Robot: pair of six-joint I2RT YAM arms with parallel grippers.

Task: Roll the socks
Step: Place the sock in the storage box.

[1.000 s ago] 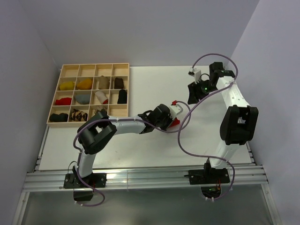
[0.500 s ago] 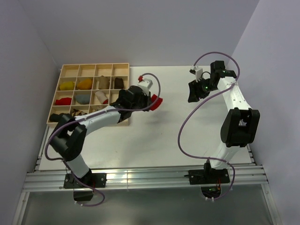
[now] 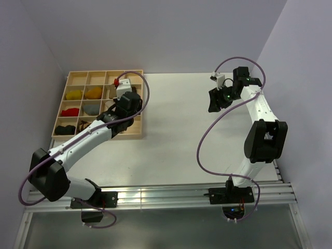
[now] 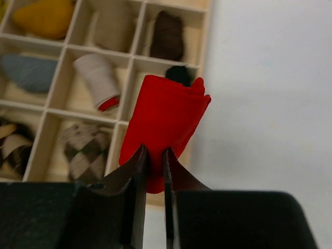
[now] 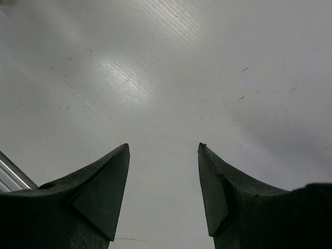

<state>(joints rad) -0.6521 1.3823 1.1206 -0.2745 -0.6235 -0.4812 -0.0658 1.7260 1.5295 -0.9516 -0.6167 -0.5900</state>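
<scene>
Surface: white desk [image 3: 171, 135] is carrying wooden tray [image 3: 98, 72].
Left claw [image 4: 154, 153]: I'm pinching rolled red sock [image 4: 166, 114] over tray's right column.
Right claw [image 5: 163, 150]: I'm hovering it wide over desk.

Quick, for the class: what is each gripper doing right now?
Left gripper: closed on the red sock.
Right gripper: open, holding nothing.

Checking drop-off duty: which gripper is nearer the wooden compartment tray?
Left. The left gripper, clamped on a rolled red fabric sock, hangs over the right-hand compartments of the wooden tray; the open right gripper is far off, over the white table.
</scene>
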